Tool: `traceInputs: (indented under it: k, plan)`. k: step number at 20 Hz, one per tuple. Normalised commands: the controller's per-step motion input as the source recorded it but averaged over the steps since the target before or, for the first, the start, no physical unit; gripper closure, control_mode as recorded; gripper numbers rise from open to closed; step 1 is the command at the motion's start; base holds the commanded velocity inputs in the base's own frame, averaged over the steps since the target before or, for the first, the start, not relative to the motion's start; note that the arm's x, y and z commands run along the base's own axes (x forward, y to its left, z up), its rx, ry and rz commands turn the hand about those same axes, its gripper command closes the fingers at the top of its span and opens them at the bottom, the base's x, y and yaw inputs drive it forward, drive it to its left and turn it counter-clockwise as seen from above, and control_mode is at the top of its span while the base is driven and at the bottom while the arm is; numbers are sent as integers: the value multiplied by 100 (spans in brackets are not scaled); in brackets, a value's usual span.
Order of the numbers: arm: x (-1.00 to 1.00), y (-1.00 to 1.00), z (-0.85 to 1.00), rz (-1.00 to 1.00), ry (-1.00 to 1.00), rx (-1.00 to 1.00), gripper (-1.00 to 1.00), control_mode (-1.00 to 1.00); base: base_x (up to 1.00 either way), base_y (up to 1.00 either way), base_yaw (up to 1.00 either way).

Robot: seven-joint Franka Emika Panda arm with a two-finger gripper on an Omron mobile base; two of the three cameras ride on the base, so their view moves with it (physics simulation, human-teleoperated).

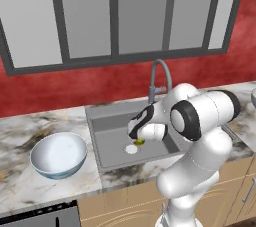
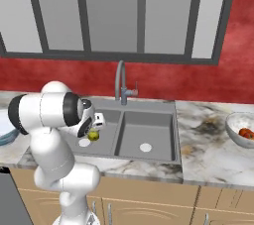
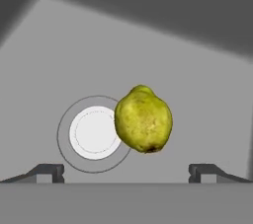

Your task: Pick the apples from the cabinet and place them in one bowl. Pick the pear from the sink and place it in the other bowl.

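The yellow-green pear (image 3: pixel 143 119) lies on the floor of the sink's left basin, beside the round pale drain (image 3: pixel 94 133). My gripper (image 3: pixel 126 173) hangs open just above it, one fingertip on each side of the pear and neither touching it. From the base views the hand reaches down into the sink (image 1: pixel 107 121), with the pear (image 1: pixel 140 142) (image 2: pixel 93 135) showing just under it. The glossy bluish-white bowl (image 1: pixel 58 155) stands on the counter left of the sink. At the right, the frosted bowl (image 2: pixel 237 129) holds red apples (image 2: pixel 244 132). The cabinet is below the counter.
The curved grey faucet (image 1: pixel 159 78) rises behind the sink, close to the arm's elbow. The right basin (image 2: pixel 149 132) holds nothing but its drain. Marble counter (image 2: pixel 208 154) runs along both sides, with a red wall and large windows behind it.
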Motion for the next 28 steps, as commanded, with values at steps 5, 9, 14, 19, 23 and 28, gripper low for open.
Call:
traceInputs:
  k: [5,9,14,19,23,28]
  plan:
    - [9,2,-3,0,0,-11,-100,-100,0,0,0]
    - [18,8,4,0,-1,-10,-100,-100,0,0,0]
    - [12,4,44,0,-5,-2,-100,-100,0,0,0]
    - [22,0,79,0,-6,0,-100,-100,0,0,0]
    - [17,0,21,0,18,0,-100,-100,0,0,0]
    - [29,0,1,3,25,3,-100,-100,0,0,0]
